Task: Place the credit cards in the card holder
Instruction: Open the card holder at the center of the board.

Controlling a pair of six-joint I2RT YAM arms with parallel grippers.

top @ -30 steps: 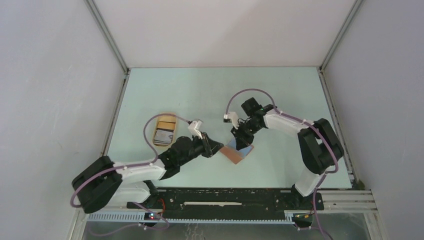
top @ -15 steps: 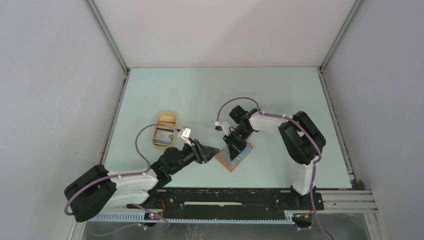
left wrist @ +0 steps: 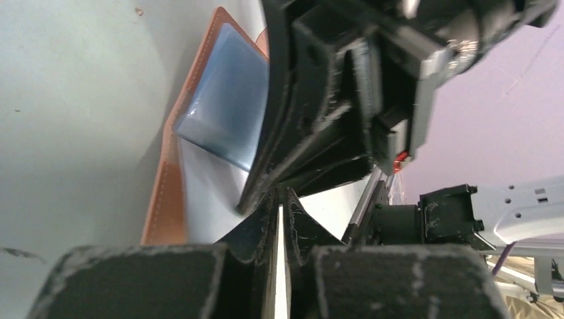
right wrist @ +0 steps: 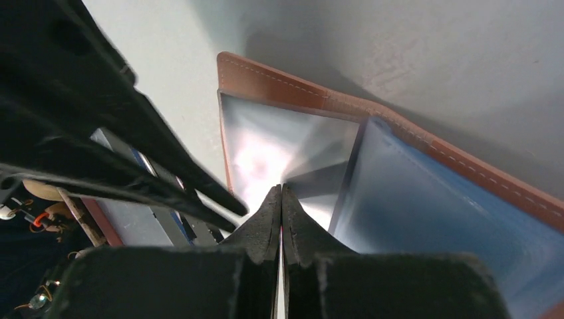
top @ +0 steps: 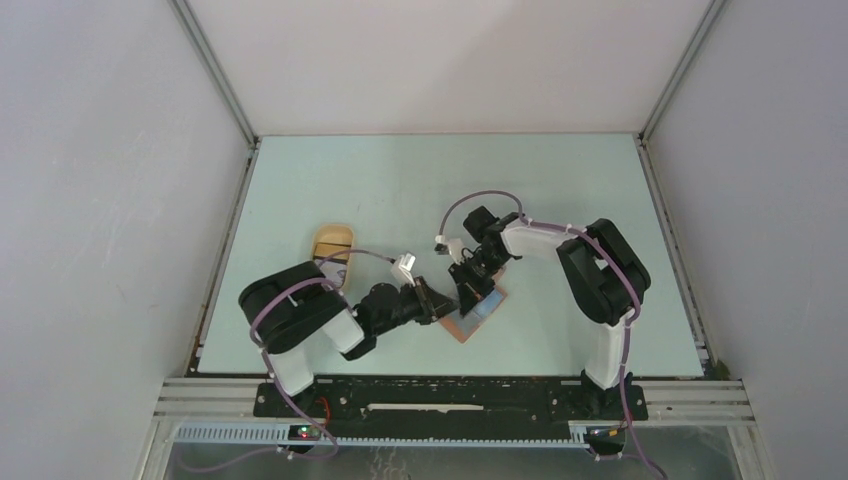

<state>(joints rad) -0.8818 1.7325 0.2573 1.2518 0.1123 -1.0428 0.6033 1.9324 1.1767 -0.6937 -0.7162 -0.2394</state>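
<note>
Mid worktop (top: 400, 180), near edge | closed empty left gripper (left wrist: 279, 196) | clenched right gripper (right wrist: 281, 193) at reddish-brown leather card holder (right wrist: 299, 86) | risked card jamming from crowding.

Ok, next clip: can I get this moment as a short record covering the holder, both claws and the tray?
card holder: open on the table, grey-blue sleeves facing up
left claw: shut with no card in it, tips at the holder
right claw: shut, tips at a holder sleeve; unclear whether it grips one
tray: tan, left of the holder in the top view
</note>
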